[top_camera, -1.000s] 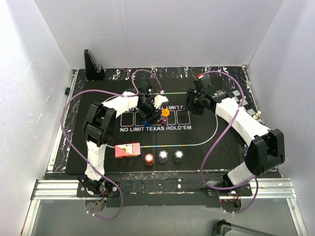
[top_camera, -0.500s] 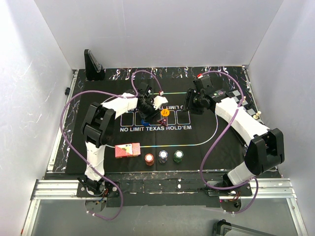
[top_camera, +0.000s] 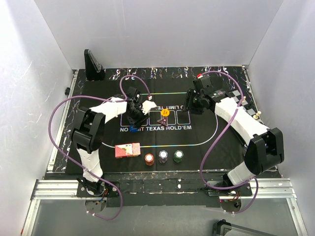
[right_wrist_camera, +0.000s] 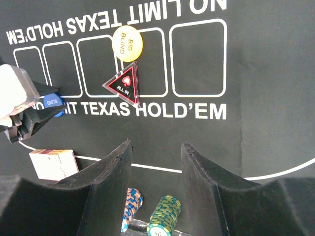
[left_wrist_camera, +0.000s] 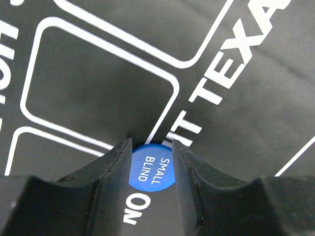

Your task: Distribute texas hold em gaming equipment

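1. Left gripper [left_wrist_camera: 151, 145] — jaws opening around the blue chip [left_wrist_camera: 151, 169], marked SMALL BLIND, over the "NO" that starts the lettering [right_wrist_camera: 147, 110]. I cannot tell whether it touches the mat [left_wrist_camera: 98, 93].
2. Right gripper [right_wrist_camera: 156, 146] — jaws about half apart with nothing between them, raised above the mat toward the "HOLD'EM" end of the lettering.
3. Just beyond the lettering's middle, the yellow chip [right_wrist_camera: 127, 43] and the marker [right_wrist_camera: 124, 85] lie close together among the boxes [right_wrist_camera: 198, 58].
4. On the near side of the lettering, the deck [top_camera: 127, 150] sits under its "NO" end, and the three stacks [top_camera: 163, 157] sit in a row under its middle.
5. My judgement is that it is early. Two pieces are laid out and the blue chip is mid-placement, while the deck is undealt and the stacks are unshared.
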Robot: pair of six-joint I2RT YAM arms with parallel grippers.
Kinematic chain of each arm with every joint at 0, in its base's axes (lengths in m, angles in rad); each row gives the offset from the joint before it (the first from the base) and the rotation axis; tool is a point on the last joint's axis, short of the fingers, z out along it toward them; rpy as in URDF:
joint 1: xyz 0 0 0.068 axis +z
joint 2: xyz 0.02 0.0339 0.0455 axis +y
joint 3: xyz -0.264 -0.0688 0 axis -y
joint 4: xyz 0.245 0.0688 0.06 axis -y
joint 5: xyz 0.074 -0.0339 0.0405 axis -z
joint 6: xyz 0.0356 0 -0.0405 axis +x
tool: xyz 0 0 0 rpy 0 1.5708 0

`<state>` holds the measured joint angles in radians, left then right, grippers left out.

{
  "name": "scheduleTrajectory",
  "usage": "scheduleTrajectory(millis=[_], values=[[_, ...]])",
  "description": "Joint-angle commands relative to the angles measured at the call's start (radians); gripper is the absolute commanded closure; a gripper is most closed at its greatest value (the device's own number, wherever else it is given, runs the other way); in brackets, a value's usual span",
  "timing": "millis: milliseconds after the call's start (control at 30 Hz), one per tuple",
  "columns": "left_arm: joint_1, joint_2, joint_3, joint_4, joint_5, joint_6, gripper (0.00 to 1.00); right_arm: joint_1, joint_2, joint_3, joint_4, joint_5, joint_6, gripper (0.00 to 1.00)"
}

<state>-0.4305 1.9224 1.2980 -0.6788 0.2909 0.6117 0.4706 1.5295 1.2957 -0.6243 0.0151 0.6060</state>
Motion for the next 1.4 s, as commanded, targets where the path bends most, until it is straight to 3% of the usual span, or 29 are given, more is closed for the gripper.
scheduleTrajectory(millis=[0, 333, 600, 667, 800, 833, 1067, 1367], values=[[0.050, -0.083, -0.057, -0.008, -0.047, 0.048, 0.62, -0.004, 0.011, 0.002, 0.041, -0.007, 0.000, 0.49], [0.199, -0.172, -0.149, -0.021, -0.117, 0.235, 0.60, 0.006, 0.037, -0.007, 0.067, -0.056, 0.006, 0.49], [0.317, -0.198, -0.146, -0.013, -0.148, 0.306, 0.58, 0.088, 0.205, 0.126, 0.028, -0.020, -0.008, 0.46], [0.326, -0.204, -0.114, -0.022, -0.147, 0.281, 0.49, 0.108, 0.256, 0.164, 0.025, 0.012, -0.011, 0.43], [0.326, -0.212, 0.025, -0.126, -0.058, 0.163, 0.10, 0.135, 0.363, 0.261, -0.002, 0.042, -0.009, 0.37], [0.326, -0.208, 0.068, -0.169, -0.020, 0.125, 0.04, 0.143, 0.386, 0.287, -0.011, 0.055, -0.011, 0.36], [0.326, -0.209, 0.254, -0.318, 0.149, -0.050, 0.02, 0.189, 0.559, 0.474, -0.092, 0.175, -0.023, 0.26], [0.326, -0.289, 0.242, -0.312, 0.160, -0.107, 0.02, 0.215, 0.667, 0.551, -0.138, 0.220, -0.018, 0.20]])
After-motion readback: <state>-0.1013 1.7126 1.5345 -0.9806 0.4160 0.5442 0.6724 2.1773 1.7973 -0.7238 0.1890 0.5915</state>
